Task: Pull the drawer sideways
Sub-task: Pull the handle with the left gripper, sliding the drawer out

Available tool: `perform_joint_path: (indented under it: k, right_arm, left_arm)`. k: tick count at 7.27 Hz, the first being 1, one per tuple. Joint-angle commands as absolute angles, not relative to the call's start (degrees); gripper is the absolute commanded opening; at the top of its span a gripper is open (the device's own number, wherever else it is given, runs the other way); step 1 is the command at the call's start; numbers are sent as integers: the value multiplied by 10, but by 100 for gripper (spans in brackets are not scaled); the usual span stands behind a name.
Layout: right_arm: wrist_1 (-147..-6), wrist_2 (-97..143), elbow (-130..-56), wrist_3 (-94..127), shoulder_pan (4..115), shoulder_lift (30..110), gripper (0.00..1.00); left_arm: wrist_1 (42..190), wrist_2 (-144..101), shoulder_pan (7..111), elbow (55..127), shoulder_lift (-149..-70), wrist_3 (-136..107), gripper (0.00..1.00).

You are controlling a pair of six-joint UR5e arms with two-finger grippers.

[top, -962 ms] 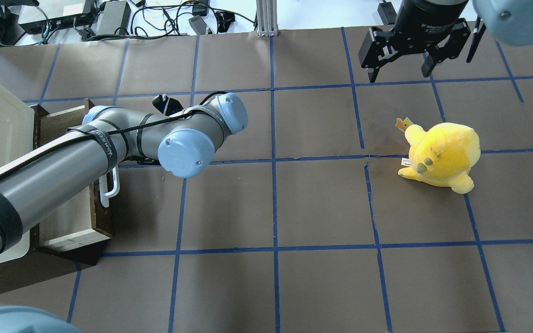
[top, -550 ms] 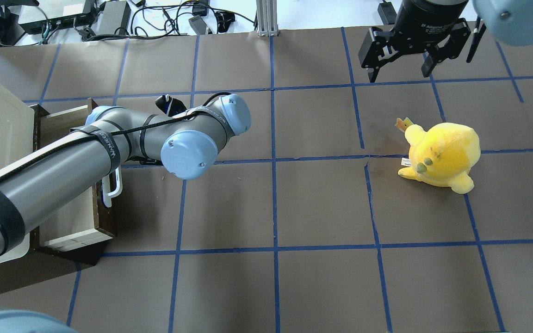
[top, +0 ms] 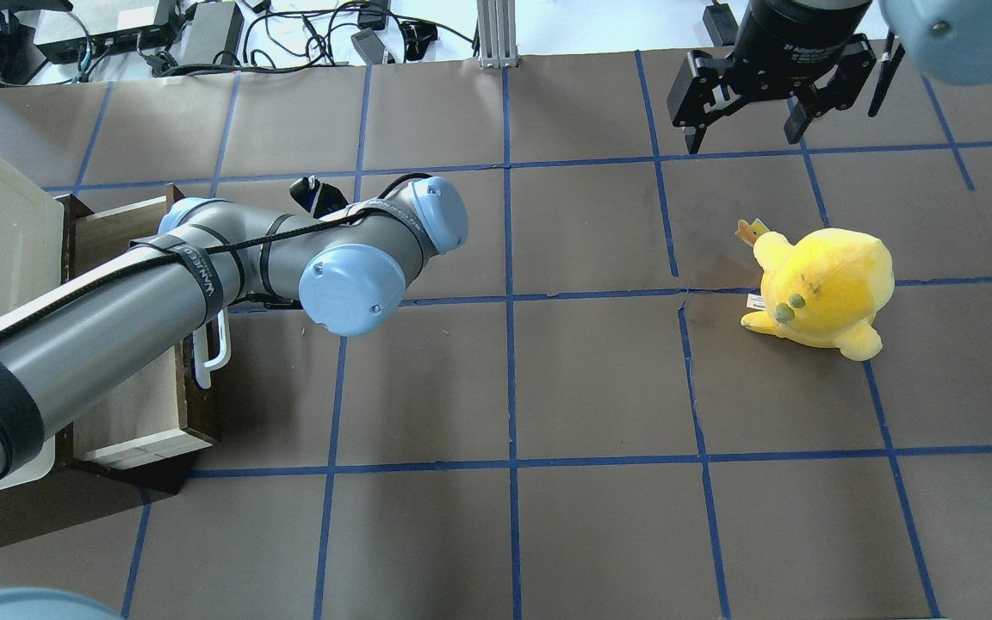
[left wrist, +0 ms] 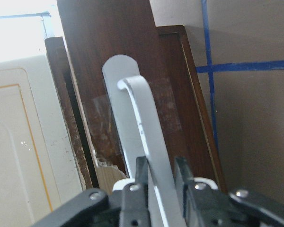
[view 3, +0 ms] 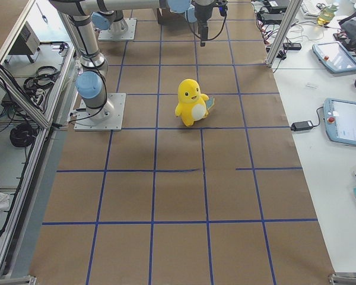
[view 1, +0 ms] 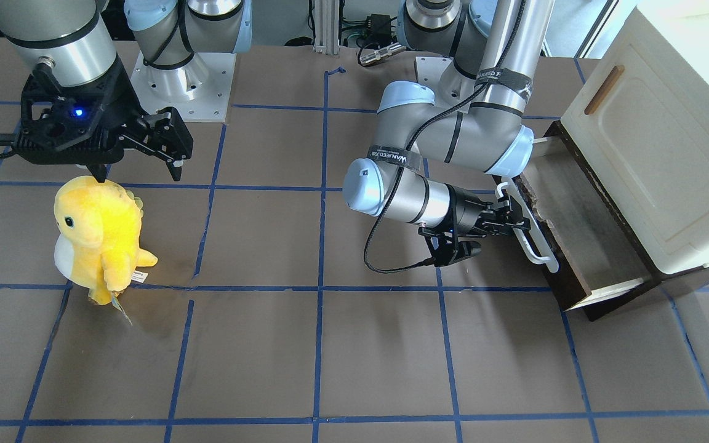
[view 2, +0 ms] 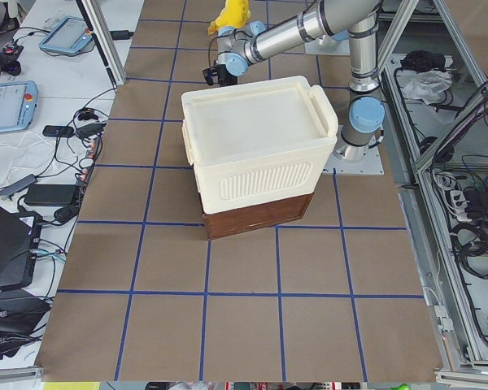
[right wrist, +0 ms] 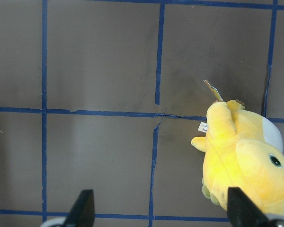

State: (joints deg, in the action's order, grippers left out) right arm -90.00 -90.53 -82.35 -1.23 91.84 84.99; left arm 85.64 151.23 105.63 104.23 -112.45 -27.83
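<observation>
The drawer [view 1: 582, 231] has a dark brown wooden front, pale inner walls and a long white bar handle [view 1: 530, 231]. It stands pulled out from under the cream cabinet [view 1: 662, 141] at the table's left end. It also shows in the overhead view [top: 139, 379]. My left gripper [view 1: 508, 223] is opening around the white handle; in the left wrist view the fingers [left wrist: 141, 177] stand on either side of the handle [left wrist: 144, 127]. My right gripper [top: 741, 120] hangs open and empty above the far right of the table, past the plush toy.
A yellow plush toy [top: 819, 288] stands on the right half of the table, also in the right wrist view [right wrist: 244, 158]. The cream cabinet door has a small wooden handle [view 1: 604, 89]. The brown mat carries blue tape grid lines. Cables and boxes lie beyond the far edge.
My left arm has moved a little to the right with the handle, and the drawer has slid further out of the cabinet. The right arm and plush toy have not moved.
</observation>
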Motion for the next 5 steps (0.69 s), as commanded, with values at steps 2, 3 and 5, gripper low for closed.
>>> perform_joint_path:
  k: [2, 3, 5]
  right_arm:
    - [-900, -905, -824, -12, 918, 850, 100]
    - [-900, -905, -824, -13, 918, 850, 100]
    - [-900, -905, -824, -12, 918, 850, 100]
  left_arm:
    - [852, 1515, 1056, 1040, -1117, -261, 89]
    - [845, 1515, 1053, 1034, -1111, -220, 89]
    - [796, 1471, 1052, 990, -1103, -153, 89]
